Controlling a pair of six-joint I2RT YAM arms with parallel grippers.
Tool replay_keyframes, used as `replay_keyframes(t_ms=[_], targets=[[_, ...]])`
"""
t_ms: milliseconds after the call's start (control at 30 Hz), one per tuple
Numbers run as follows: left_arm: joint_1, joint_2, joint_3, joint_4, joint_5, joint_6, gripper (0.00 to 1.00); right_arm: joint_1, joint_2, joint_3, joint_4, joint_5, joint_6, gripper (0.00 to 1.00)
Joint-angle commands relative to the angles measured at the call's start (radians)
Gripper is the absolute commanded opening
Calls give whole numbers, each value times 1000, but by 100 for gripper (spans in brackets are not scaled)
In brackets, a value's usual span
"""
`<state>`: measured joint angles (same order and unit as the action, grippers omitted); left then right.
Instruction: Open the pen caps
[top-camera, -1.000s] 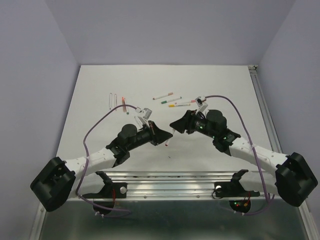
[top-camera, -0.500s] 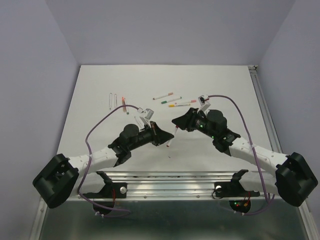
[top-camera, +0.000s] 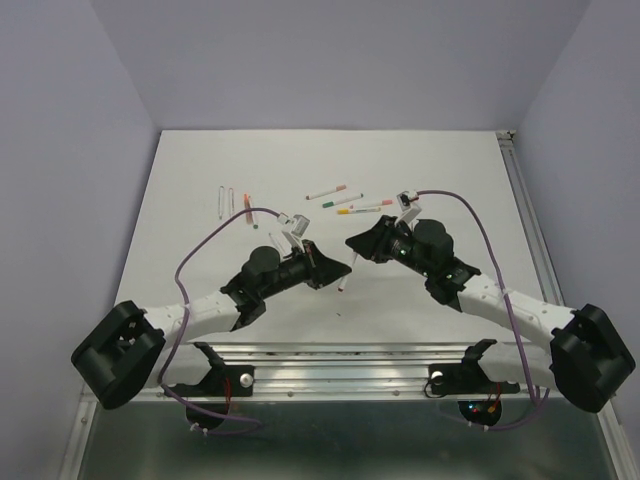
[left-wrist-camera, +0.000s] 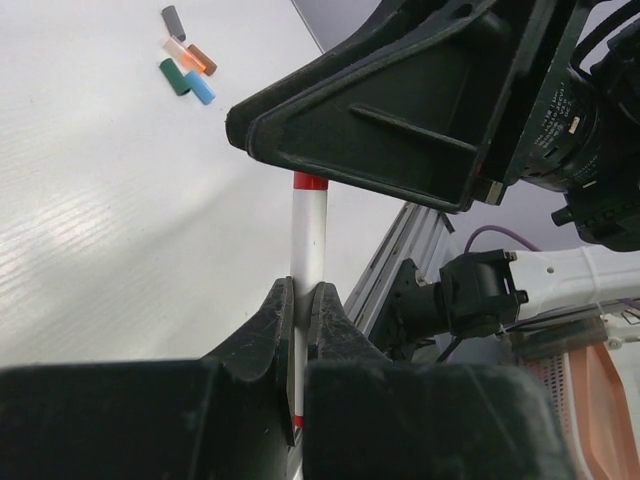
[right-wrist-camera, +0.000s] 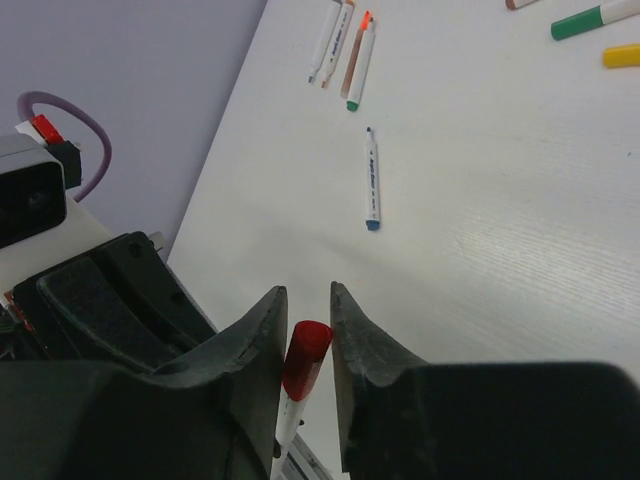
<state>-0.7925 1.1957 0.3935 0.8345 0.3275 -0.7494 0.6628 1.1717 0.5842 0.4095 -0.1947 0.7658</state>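
My left gripper (left-wrist-camera: 301, 300) is shut on the white barrel of a pen (left-wrist-camera: 308, 240), which it holds above the table. The pen's red cap (right-wrist-camera: 305, 355) sits between the fingers of my right gripper (right-wrist-camera: 305, 300), which have closed in on it from both sides. In the top view the two grippers meet nose to nose over the table's near middle, left gripper (top-camera: 343, 267) against right gripper (top-camera: 351, 245), with the white pen (top-camera: 344, 281) sticking out below them. Several loose pen caps (left-wrist-camera: 186, 68) in mixed colours lie together on the table beyond the pen.
Capped pens (top-camera: 345, 201) lie at the table's far middle. More pens (top-camera: 232, 200) lie at the far left, and a blue-tipped one (right-wrist-camera: 371, 180) lies alone. The aluminium rail (top-camera: 340, 355) runs along the near edge. A purple cable (top-camera: 470, 215) loops over the right arm.
My left arm has carried the pen only slightly right. The right gripper's fingers have narrowed from wide apart to close around the red cap.
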Motion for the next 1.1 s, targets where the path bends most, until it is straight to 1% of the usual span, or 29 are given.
replay_keyframes(t_ms=[0,33,133,200,267,300,333,400,433,600,867,1000,1067], targets=[[-11,2,41,86,13,-5,0,11,-32,8,19,9,-8,25],[-14,4,41,86,15,-4,0,11,-30,12,12,11,-13,21],[-20,4,34,86,21,1,0,11,-24,19,8,17,-13,13],[-19,5,38,84,50,7,0,11,-17,26,5,20,-3,1],[-22,16,48,78,91,19,0,11,-3,46,-20,21,4,1],[-22,24,63,77,99,21,7,11,3,52,-34,17,6,1],[-21,28,68,74,100,19,25,11,6,55,-35,8,9,1],[-20,38,85,68,87,22,37,11,16,58,-38,-6,20,1],[-20,45,93,51,82,24,41,11,16,59,-35,-21,26,1],[-20,70,131,29,68,41,41,11,13,46,-11,-63,58,1],[-20,114,153,6,56,47,41,11,-15,28,61,-77,121,1],[-20,101,143,3,82,45,41,11,-18,45,32,-71,107,1],[-22,68,139,2,97,45,42,11,-18,52,15,-58,89,1]])
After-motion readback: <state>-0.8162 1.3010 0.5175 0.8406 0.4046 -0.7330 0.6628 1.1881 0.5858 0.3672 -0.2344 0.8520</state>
